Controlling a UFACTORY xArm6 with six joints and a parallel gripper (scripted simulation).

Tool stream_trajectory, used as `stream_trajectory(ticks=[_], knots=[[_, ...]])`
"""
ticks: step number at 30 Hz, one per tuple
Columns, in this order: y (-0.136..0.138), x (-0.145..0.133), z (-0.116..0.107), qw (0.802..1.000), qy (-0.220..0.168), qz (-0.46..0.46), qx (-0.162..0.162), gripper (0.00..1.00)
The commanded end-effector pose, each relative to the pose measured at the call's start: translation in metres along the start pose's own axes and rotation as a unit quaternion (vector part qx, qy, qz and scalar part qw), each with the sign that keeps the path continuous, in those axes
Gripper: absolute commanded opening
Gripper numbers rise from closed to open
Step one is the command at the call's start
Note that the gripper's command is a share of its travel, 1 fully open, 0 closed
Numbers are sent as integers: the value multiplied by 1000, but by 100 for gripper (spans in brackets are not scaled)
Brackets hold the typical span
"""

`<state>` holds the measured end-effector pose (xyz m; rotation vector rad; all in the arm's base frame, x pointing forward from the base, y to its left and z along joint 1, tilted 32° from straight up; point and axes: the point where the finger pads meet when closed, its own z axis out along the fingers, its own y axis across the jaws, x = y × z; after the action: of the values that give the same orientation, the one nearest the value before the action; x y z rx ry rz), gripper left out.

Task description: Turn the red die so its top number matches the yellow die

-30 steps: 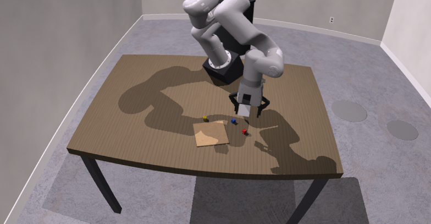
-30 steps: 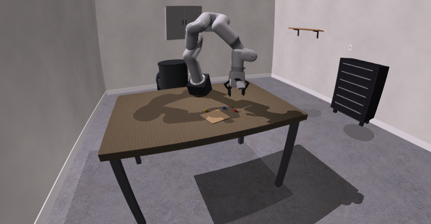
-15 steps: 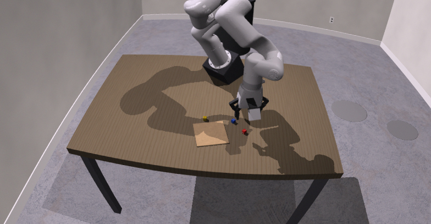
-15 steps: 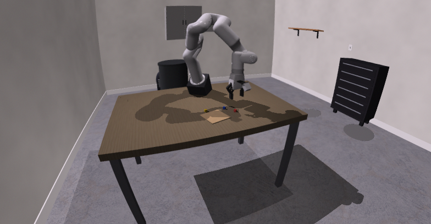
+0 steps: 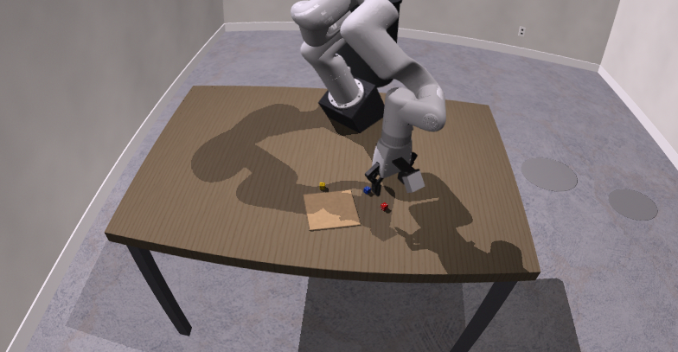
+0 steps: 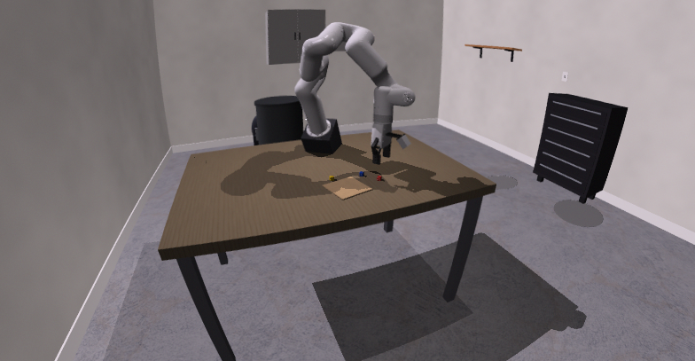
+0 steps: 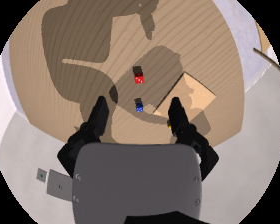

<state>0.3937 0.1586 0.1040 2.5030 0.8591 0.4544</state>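
The red die (image 5: 384, 206) lies on the bare table just right of the tan mat (image 5: 331, 209); it also shows in the wrist view (image 7: 139, 78) and in the exterior view (image 6: 379, 177). The blue die (image 5: 367, 189) sits off the mat's far right corner and shows in the wrist view (image 7: 139, 104). The yellow die (image 5: 322, 186) lies behind the mat's far left edge. My gripper (image 5: 385, 178) is open and empty, hovering above the table just behind the blue and red dice; its fingers frame them in the wrist view (image 7: 139, 117). The dice faces are too small to read in the top and exterior views.
The arm's black base (image 5: 352, 107) stands at the table's back middle. A black bin (image 6: 277, 118) stands behind the table and a black drawer chest (image 6: 577, 144) by the right wall.
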Motion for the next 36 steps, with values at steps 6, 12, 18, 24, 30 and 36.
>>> stream_trajectory(ticks=[6,12,18,24,30,36], knots=[[0,1,3,998,-5,-60,7,31],[0,1,3,998,-5,-60,7,31],[0,1,3,998,-5,-60,7,31],[0,1,3,998,-5,-60,7,31],[0,1,3,998,-5,-60,7,31],[0,1,3,998,-5,-60,7,31]])
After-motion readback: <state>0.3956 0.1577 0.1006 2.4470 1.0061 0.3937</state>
